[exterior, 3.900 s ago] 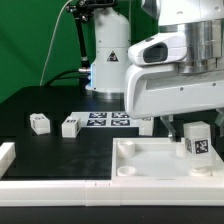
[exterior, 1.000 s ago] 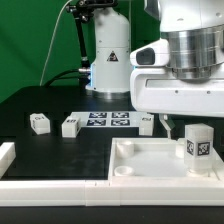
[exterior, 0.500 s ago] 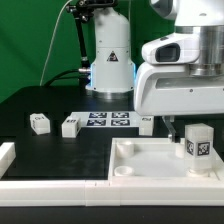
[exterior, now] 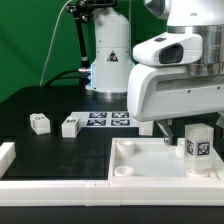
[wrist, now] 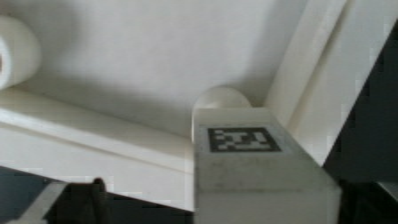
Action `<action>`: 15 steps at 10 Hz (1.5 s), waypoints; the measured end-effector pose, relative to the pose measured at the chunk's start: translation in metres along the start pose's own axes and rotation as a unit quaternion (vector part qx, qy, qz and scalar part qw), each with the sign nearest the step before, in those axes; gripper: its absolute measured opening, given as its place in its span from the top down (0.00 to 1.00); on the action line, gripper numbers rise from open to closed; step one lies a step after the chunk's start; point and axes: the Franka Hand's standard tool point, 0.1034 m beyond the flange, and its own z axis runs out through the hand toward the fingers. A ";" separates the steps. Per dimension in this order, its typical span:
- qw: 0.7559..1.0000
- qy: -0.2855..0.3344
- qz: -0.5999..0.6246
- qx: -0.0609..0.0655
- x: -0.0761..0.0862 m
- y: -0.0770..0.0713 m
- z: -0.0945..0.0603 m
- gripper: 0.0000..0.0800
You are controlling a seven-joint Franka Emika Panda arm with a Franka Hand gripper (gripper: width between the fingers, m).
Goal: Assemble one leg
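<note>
**Surface** (exterior: 60,150): black and flat. A white border rail (exterior: 55,188) runs along its near edge and turns up at the near corner on the exterior view's left.

**Robot arm** (exterior: 180,85): a white housing that fills the upper part of the exterior view's right, hanging above the tray.

**Tray** (exterior: 135,175): large, white and square with a raised rim. It lies at the near corner of the surface on the exterior view's right. The wrist view shows its wall (wrist: 107,110) and a round socket (wrist: 222,97) in one corner.

**Marker board** (exterior: 108,119): thin and white with several tags, lying flat near the middle of the surface toward the far edge.

**Leg** (exterior: 197,143): a small white block standing upright in the tray, at the tray's corner on the exterior view's right, with its tagged face toward the camera. In the wrist view the leg (wrist: 240,150) stands in the round socket.

**Spare legs**: two (exterior: 39,123) (exterior: 70,126) lie well apart from the tray, toward the exterior view's left edge. A third block (exterior: 147,124) is partly hidden behind the arm.

**End effector** (exterior: 166,131): only a dark tip shows below the housing, near the upright leg. I cannot tell whether its fingers are apart or together.
</note>
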 end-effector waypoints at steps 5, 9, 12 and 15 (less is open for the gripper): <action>0.995 0.000 0.102 0.004 0.000 -0.002 0.000 0.63; 0.948 -0.003 0.319 0.016 0.000 -0.003 0.002 0.63; 0.864 -0.001 0.502 0.028 0.000 -0.005 0.004 0.63; 0.775 -0.004 0.630 0.038 0.001 -0.005 0.004 0.63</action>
